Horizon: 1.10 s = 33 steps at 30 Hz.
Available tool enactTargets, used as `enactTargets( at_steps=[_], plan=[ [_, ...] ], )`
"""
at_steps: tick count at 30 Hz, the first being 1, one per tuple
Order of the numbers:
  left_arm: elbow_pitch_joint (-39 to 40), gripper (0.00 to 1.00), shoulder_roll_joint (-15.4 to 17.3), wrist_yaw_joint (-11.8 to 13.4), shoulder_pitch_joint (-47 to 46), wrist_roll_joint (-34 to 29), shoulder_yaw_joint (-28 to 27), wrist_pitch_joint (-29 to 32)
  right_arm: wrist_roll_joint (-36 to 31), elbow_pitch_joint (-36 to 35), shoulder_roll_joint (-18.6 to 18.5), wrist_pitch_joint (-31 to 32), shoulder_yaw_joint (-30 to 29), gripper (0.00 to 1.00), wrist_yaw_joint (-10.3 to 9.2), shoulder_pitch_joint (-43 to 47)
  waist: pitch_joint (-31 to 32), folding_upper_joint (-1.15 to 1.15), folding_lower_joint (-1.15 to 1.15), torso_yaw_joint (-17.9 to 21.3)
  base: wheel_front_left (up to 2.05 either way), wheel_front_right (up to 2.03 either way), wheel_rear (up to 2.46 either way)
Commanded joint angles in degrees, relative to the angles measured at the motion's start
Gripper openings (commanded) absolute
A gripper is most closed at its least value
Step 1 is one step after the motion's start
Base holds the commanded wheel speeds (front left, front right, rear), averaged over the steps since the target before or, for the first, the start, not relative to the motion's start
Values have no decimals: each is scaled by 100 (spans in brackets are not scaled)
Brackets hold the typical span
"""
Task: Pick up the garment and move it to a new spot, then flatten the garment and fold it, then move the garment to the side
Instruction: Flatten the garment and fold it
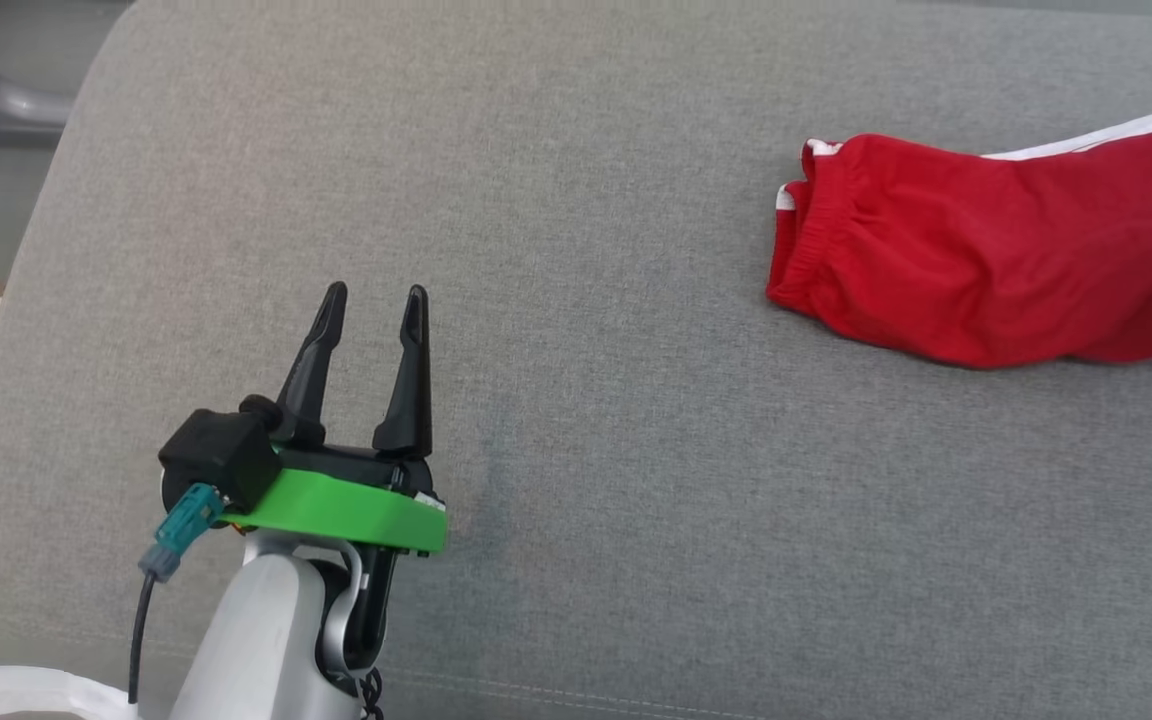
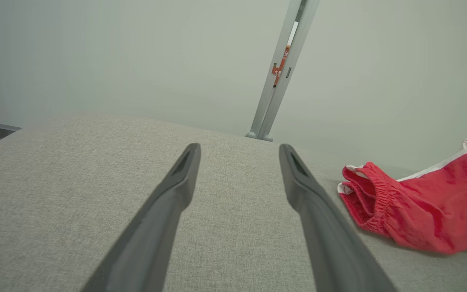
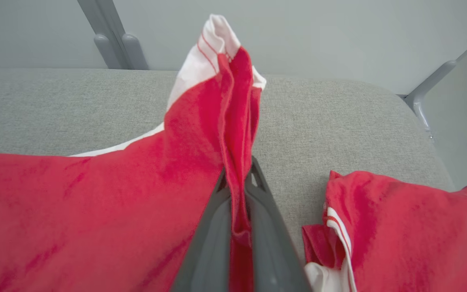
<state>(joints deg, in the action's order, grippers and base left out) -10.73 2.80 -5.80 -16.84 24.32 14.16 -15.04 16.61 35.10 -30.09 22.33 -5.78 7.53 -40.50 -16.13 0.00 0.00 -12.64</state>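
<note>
Grey upholstered surface (image 1: 576,200): red garment (image 1: 996,260), doubled lengthwise, toward its right side. Right gripper (image 3: 237,178): pinched on a raised fold of the fabric. Left gripper (image 1: 373,300): spread wide, holding nothing, well apart from the garment. Folding apparently under way; finishing the fold, setting aside remain.

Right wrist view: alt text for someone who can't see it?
The right gripper is shut on a bunched fold of the red garment, its white-trimmed edge sticking up beyond it. The rest lies on the grey cushion.
</note>
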Motion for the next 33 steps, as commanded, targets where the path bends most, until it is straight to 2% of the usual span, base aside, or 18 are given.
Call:
enactTargets(
  at_steps=[1, 7, 10, 13, 18, 24, 25, 26, 28, 33],
  plan=[
    [-25, 100, 20, -9, 98, 2, 19, -15, -169, -119, 92, 103, -67, 0, -8, 69, 168, 0, 0, 104, 0, 0, 0],
    [-103, 100, 21, -20, 124, 24, 51, -15, -561, -599, 863, 569, 126, 0, -5, -22, 358, 0, 0, 80, 0, 0, 0],
    [-110, 100, 20, -27, 135, 19, 26, -15, -726, -616, 1291, 739, 312, 0, -5, -138, 381, 0, 0, 73, 0, 0, 0],
    [-111, 100, 20, -32, 105, 48, 47, -15, -918, -439, 1761, 792, 387, 0, -4, -296, 351, 0, 0, -3, 0, 0, 0],
    [-102, 100, 21, -28, -20, 127, 119, -15, -1344, 13, 2331, 661, 285, 0, -4, -504, 251, 0, 0, -192, 0, 0, 0],
    [-87, 100, 20, 4, -63, 180, 113, -15, -1498, 497, 2630, 517, 373, 0, -4, -616, 193, 0, 0, -356, 0, 0, 0],
    [-91, 100, 20, 5, -63, 179, 109, -15, -1464, 540, 2652, 509, 403, 35, -4, -619, 194, 0, 0, -366, 0, 0, 0],
    [-99, 100, 20, 5, -59, 175, 100, -15, -1381, 579, 2670, 479, 432, 100, -4, -622, 198, 0, 0, -374, 0, 0, 0],
    [-107, 100, 20, 7, -48, 161, 80, -15, -1188, 609, 2698, 441, 520, 100, -4, -639, 211, 0, 0, -368, 0, 0, 0],
    [-123, 100, 20, 26, 47, 96, -28, -15, 648, 77, 2716, 619, 1225, 100, -4, -603, 316, 0, 0, -222, 0, 0, 0]
  ],
)
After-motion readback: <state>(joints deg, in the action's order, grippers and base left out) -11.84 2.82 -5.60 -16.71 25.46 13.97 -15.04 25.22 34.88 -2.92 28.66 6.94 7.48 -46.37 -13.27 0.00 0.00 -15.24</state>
